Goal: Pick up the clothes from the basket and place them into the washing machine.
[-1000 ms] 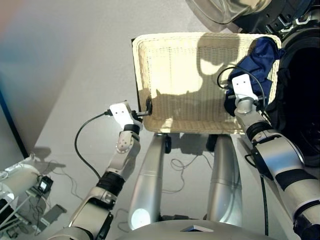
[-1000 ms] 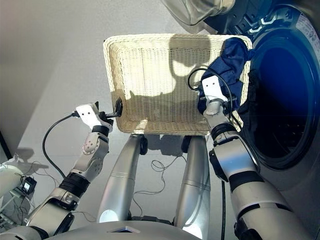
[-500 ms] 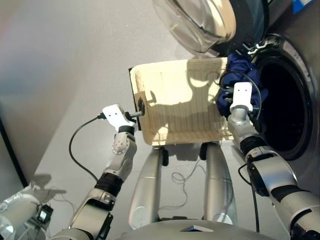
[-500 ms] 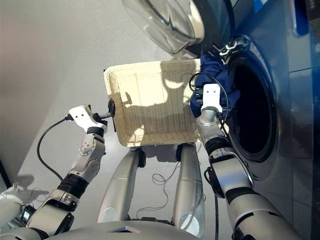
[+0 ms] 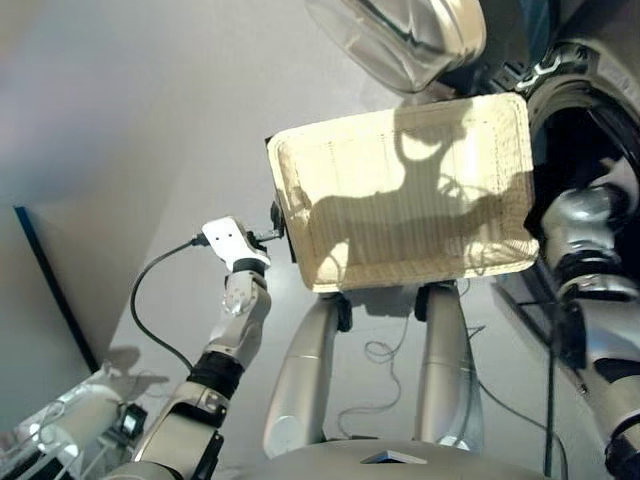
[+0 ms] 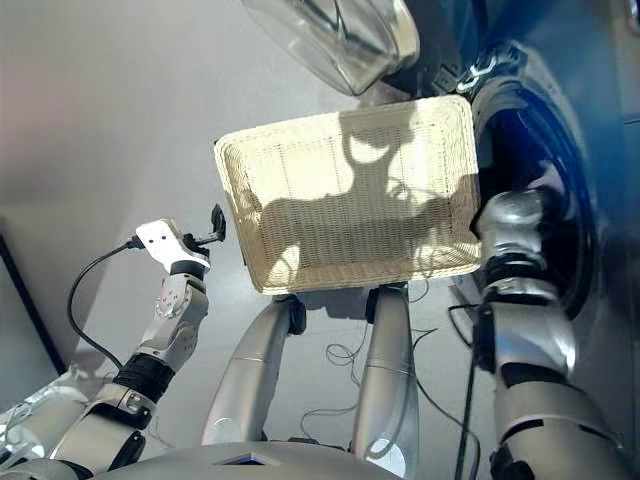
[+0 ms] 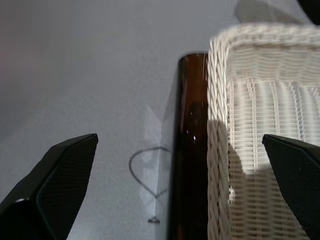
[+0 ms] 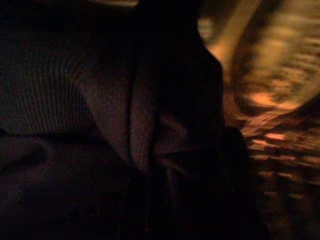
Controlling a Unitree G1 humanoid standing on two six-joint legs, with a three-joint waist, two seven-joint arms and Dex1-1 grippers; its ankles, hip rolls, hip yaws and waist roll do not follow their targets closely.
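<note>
The cream wicker basket [image 5: 400, 200] lies in the middle with no clothes showing in it. My left gripper [image 5: 274, 222] hangs open at its left rim, and in the left wrist view the basket's corner [image 7: 250, 120] stands between the wide-spread fingers [image 7: 55, 190]. My right forearm [image 5: 585, 230] reaches into the dark port [image 5: 590, 140] of the washing machine [image 6: 600, 150], so the right gripper is hidden there. The right wrist view is filled by dark cloth [image 8: 125, 125] against the metal drum wall [image 8: 270, 100]. The glass door [image 5: 400, 35] stands open above the basket.
A dark brown support [image 7: 192, 150] shows under the basket's edge. Loose cable [image 5: 385, 355] lies on the grey floor below the basket. Equipment and wires [image 5: 70, 430] sit at the lower left, and a dark blue edge [image 5: 50, 280] runs along the left.
The camera has shifted. My right arm carried the navy garment off the basket's right edge and into the machine's port. The left gripper stays by the left rim.
</note>
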